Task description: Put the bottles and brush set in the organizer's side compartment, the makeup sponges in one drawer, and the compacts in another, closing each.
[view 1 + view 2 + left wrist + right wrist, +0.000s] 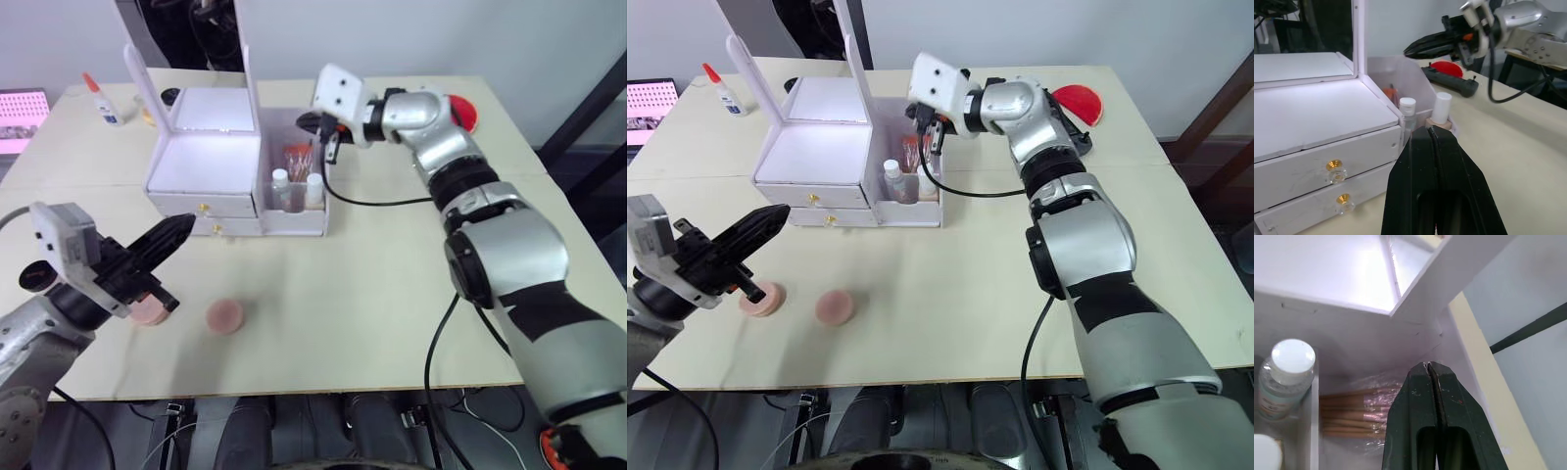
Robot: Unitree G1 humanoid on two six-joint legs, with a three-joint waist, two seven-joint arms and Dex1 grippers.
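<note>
Right black two-finger gripper (929, 130) pressed together, empty, just above translucent white side compartment (315, 217); below it, wrapped wooden-handled brush set (1354, 412) and two white-capped bottles (281, 182), apparently delivered.

Left black gripper (168, 236) pinched together, empty, aimed at gold-knobbed drawers (1334, 171), likely to open; pink round makeup sponges (835, 306) beneath and beside it, on table.

I see a white glue bottle (102, 103) with a red tip near the table's (372, 294) far left corner, a pink screen (22, 117) beyond that edge, and a red disc (1078, 102) far right.

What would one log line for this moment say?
white plastic organizer: drawers shut | side compartment: bottles, brush set | two pink sponges: on table | left gripper, right gripper: shut, empty
</note>
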